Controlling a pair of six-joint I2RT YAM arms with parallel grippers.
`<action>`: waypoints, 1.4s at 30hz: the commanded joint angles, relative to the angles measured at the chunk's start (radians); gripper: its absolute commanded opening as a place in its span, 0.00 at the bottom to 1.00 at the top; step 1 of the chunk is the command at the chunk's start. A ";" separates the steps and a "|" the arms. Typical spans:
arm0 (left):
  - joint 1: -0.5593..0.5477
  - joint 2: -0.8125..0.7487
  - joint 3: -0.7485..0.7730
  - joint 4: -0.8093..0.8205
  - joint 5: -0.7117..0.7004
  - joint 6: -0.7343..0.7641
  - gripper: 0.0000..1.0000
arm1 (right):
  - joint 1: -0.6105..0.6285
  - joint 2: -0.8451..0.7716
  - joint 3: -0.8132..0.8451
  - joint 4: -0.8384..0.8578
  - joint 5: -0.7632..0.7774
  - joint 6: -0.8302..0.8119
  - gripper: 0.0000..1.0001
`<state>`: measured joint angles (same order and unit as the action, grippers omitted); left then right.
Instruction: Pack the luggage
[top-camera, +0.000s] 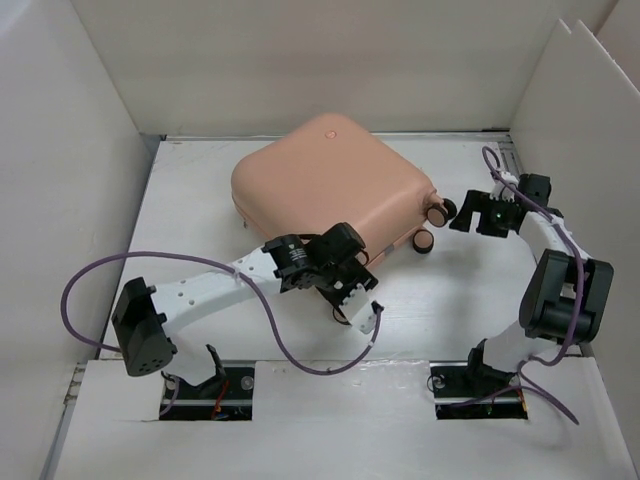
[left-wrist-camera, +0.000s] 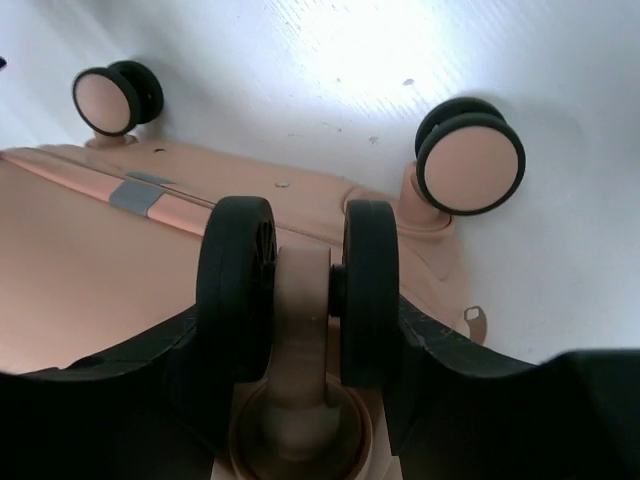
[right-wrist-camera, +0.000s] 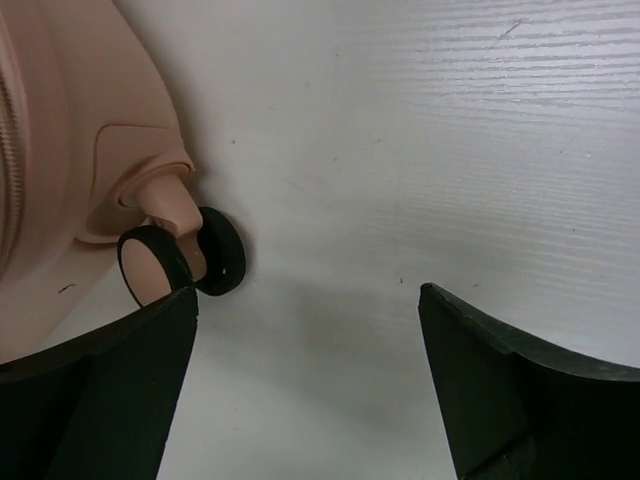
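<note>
Your L claw (left-wrist-camera: 300, 322) pinches a black-and-pink twin wheel (left-wrist-camera: 236, 280) of the shut salmon-pink hard-shell suitcase (top-camera: 325, 185). Hold tight, pull slow. R claw (right-wrist-camera: 308, 296) is spread wide, empty.

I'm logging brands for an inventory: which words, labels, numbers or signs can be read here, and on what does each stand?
No text can be read in any view.
Small mark on top of the luggage: too small to read.
Grey patch on the luggage's edge: no lettering visible.
Pale marks on the left arm's round joint: too small to read.
</note>
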<state>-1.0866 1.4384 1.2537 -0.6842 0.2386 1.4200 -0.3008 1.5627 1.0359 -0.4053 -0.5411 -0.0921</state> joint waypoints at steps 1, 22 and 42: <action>0.010 0.065 0.048 -0.059 -0.001 -0.157 0.00 | -0.004 0.051 0.012 0.054 0.003 0.006 0.95; 0.220 0.301 0.429 0.349 -0.172 -1.254 0.00 | 0.163 0.455 0.714 0.204 -0.149 0.166 0.26; 0.229 0.524 0.768 0.417 -0.075 -1.117 0.00 | 0.430 -0.404 -0.589 1.133 -0.011 0.205 0.66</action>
<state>-0.8494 1.9984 1.9114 -0.3660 0.1680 0.3115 0.1059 1.2236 0.4931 0.4084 -0.6239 0.0589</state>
